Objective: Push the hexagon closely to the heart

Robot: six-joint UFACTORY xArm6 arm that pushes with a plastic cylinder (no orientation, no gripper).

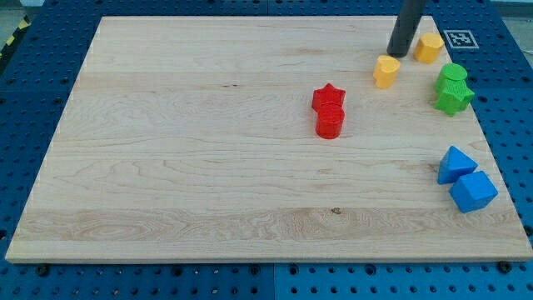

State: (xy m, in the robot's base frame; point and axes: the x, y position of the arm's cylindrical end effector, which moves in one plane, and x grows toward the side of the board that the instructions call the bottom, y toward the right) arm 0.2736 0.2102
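Note:
Two yellow blocks sit near the view's top right on the wooden board (208,167). The one that looks like a hexagon (429,47) is further right, and the one that looks like a heart (386,72) is lower left of it. They are apart, about one block's width between them. My tip (398,54) stands in that gap, just above and right of the heart and left of the hexagon. The dark rod rises out of the view's top edge.
A red star (329,97) touches a red cylinder (330,123) near the middle. Two green blocks (453,87) sit together at the right edge, below the hexagon. A blue triangle (456,163) and a blue cube (473,191) lie at the lower right.

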